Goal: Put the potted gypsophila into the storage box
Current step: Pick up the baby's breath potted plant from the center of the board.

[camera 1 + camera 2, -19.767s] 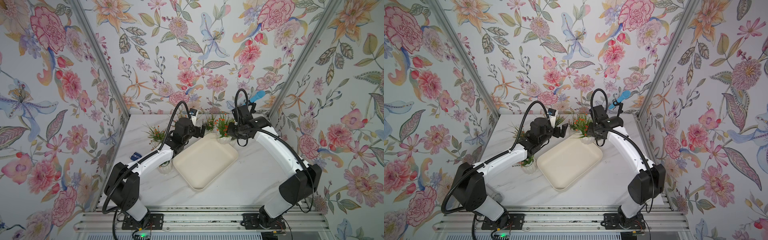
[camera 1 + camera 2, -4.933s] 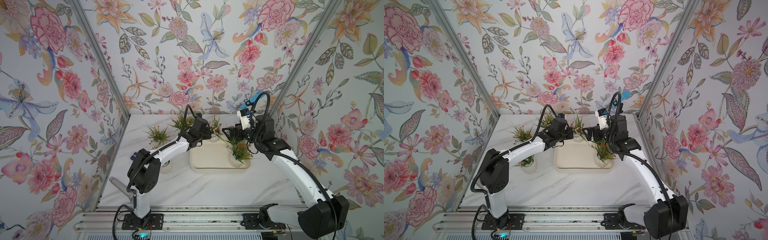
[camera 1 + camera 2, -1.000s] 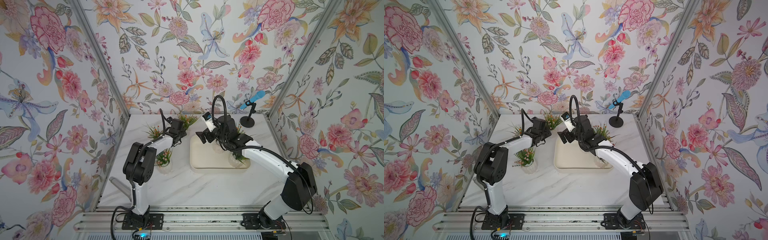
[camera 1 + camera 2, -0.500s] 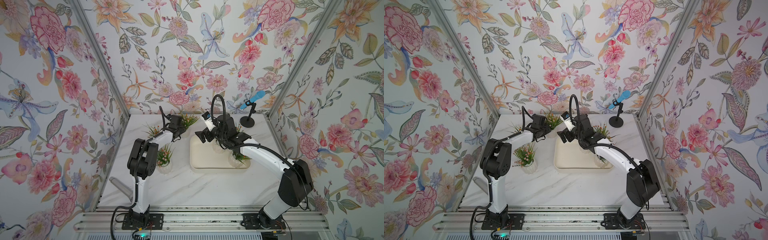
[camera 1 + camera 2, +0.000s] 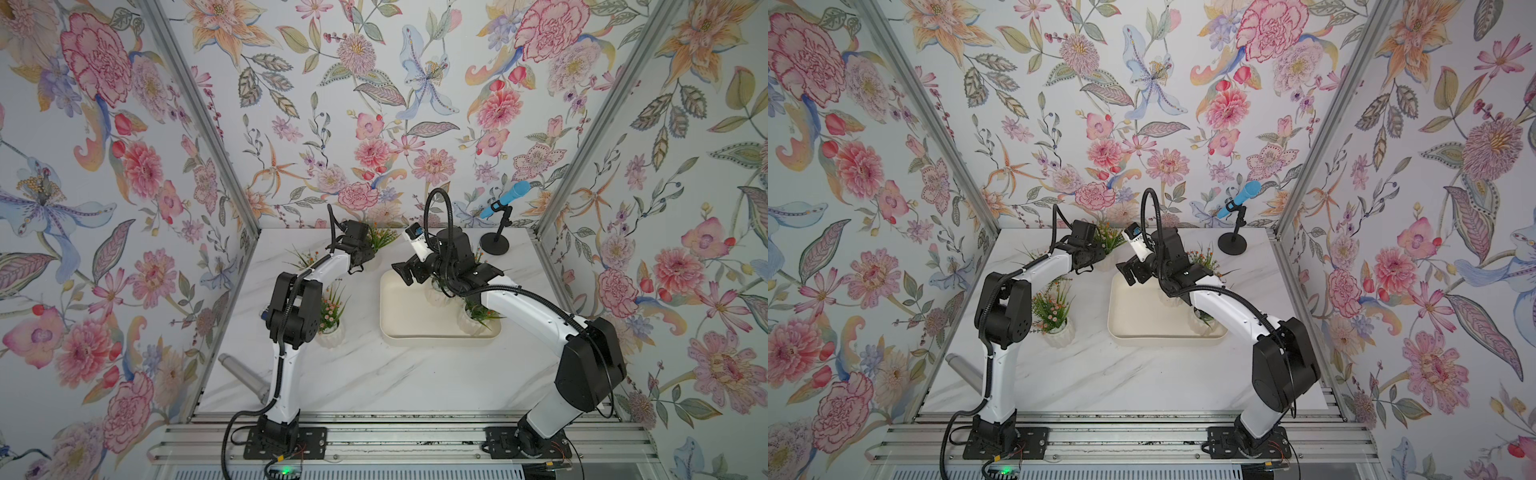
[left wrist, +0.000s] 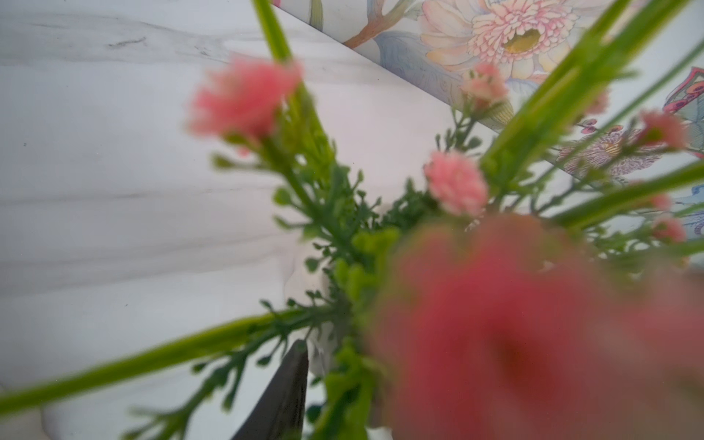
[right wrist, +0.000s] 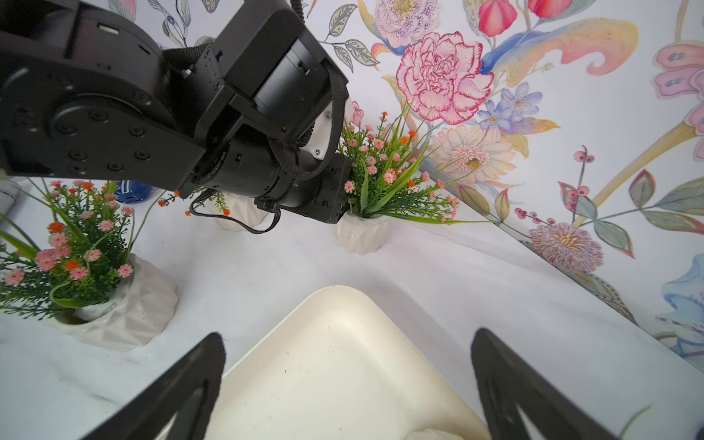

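The left gripper [image 5: 369, 261] is down at the back pot [image 5: 384, 237] of gypsophila. That pot stands on the counter [image 5: 374, 382] near the flowery wall, outside the storage box [image 5: 395, 332]. In the left wrist view one dark finger [image 6: 285, 392] is just beside the pot's white side. A big blurry pink bloom hides the other finger. So I cannot tell if this gripper is apart, together or squeezing the pot.

The right gripper [image 5: 404, 273] hangs over the far corner of the storage box, the corner nearest the left arm. Its two fingers [image 7: 179, 392] are wide apart. Nothing is between them, and the cream floor of the box is below.

Two pots are in the box, both partly under the right arm. They are the middle pot [image 5: 436, 296] and the corner pot [image 5: 473, 326], which is by the near rim. Some sprigs with orange blooms [image 5: 1202, 255] poke up behind the right arm. I cannot see where their pot stands.

Two more pots are out on the counter. The front pot [image 5: 330, 332], with pink blooms, stands beside the left arm's black elbow. The side pot [image 5: 305, 259] peeks out from behind the left arm. A blue microphone [image 5: 505, 200] on a black stand is at the back, to the right of the box.
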### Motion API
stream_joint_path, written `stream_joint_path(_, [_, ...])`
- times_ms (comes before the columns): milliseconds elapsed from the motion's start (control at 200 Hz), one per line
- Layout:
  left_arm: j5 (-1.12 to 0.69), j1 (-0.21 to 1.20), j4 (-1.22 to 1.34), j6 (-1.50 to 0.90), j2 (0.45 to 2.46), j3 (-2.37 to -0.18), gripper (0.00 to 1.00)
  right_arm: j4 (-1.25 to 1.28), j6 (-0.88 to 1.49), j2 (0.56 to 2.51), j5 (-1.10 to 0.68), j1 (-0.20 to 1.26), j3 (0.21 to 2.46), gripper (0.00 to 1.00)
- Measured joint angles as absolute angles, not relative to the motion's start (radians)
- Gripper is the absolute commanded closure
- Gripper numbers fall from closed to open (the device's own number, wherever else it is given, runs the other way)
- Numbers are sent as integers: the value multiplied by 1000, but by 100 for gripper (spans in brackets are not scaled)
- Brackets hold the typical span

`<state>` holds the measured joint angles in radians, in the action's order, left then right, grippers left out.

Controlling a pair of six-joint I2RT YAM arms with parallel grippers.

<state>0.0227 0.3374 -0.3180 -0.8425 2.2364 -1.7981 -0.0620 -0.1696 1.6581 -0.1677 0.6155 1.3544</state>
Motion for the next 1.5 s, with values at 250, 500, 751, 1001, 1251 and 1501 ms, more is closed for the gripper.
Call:
stream_joint_path(250, [-20,311,-363,-818,2267,-1851,64,-61,-179,1665,-169,616,1354,0])
stream_joint_path(500, [-57,295,-413,-783,2323,-1949,68,-61,-180,1665,-169,616,1354,0])
stream_joint_path(751, [-57,294,-476,-724,2364,-2039,76,-58,-180,1665,-169,616,1353,0])
stream_joint_path(1001, [-57,295,-481,-691,2364,-2045,76,-55,-180,1665,-169,616,1353,0])
stream_joint_path(1251, [-57,301,-496,-679,2375,-2058,75,-55,-181,1665,-167,616,1353,0])
stream_joint_path(1501, [-48,304,-486,-678,2381,-2066,86,-55,-188,1665,-157,616,1352,0])
